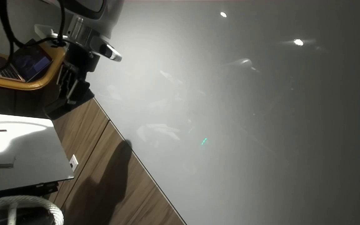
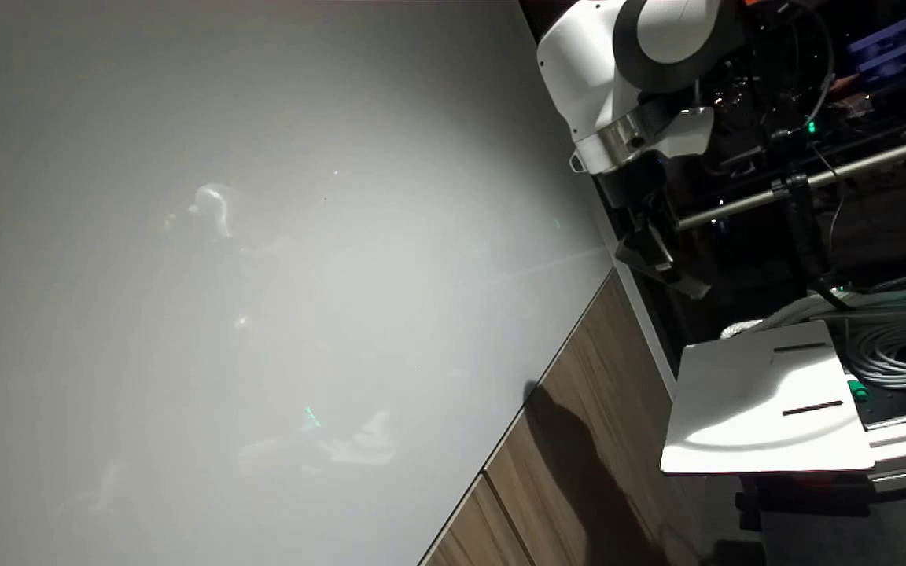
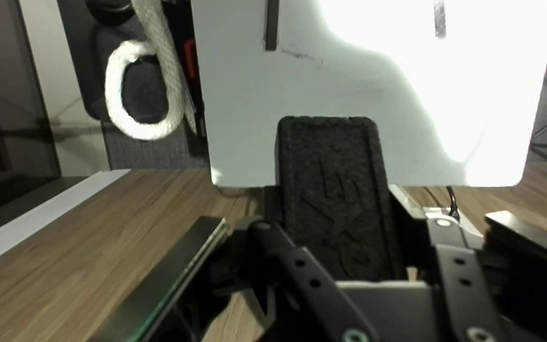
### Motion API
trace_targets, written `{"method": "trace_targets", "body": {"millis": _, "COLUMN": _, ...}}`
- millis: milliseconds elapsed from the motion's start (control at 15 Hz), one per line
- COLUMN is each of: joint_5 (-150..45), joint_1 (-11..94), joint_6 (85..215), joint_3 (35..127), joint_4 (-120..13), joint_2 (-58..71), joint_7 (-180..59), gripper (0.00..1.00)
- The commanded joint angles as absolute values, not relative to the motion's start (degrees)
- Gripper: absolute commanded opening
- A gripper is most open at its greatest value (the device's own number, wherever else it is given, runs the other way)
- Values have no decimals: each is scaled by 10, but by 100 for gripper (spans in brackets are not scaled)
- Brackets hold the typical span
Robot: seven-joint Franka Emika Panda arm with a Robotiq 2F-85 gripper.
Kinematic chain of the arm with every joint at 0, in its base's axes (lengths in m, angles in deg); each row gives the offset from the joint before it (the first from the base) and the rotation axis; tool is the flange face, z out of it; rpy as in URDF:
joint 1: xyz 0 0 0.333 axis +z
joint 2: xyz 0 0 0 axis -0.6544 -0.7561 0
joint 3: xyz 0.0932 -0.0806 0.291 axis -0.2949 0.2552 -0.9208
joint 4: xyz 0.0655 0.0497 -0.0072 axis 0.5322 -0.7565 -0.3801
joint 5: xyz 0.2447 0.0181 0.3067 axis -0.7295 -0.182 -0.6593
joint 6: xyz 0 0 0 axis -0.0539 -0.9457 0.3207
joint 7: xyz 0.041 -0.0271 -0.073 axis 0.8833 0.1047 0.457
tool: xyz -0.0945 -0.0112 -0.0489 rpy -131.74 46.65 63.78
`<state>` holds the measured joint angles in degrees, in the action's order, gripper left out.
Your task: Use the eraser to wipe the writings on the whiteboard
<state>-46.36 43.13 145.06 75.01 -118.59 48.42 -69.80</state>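
The eraser (image 3: 333,166) is a black oblong block. In the wrist view my gripper (image 3: 340,209) has one finger on each side of it and is shut on it. The eraser (image 1: 58,107) also shows, dark and tilted, below the gripper (image 1: 73,82) in an exterior view, and the gripper (image 2: 646,224) with the eraser (image 2: 685,283) shows in an exterior view. The whiteboard (image 1: 261,162) is a large glossy grey-white board with glints; it also fills much of an exterior view (image 2: 280,299). The eraser appears apart from it, near its lower edge. No dark writings are visible.
Wood panelling (image 1: 142,187) runs along the board's lower edge. A small white table top (image 2: 760,401) stands near the gripper; it shows in the wrist view (image 3: 240,118) beyond the eraser. A laptop (image 1: 33,62) sits behind the arm. A white rope loop (image 3: 114,90) hangs beside the table top.
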Motion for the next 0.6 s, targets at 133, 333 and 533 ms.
{"method": "trace_targets", "body": {"millis": 133, "joint_5": -530, "joint_1": 448, "joint_6": 1483, "joint_3": 744, "joint_4": -1194, "joint_2": 435, "joint_7": -652, "gripper": 30}}
{"method": "trace_targets", "body": {"millis": 333, "joint_5": -546, "joint_1": 458, "joint_6": 1527, "joint_3": 741, "joint_4": -1195, "joint_2": 403, "joint_7": -624, "gripper": 30}}
{"method": "trace_targets", "body": {"millis": 533, "joint_5": -549, "joint_1": 461, "joint_6": 1559, "joint_3": 739, "joint_4": -1195, "joint_2": 356, "joint_7": -609, "gripper": 30}}
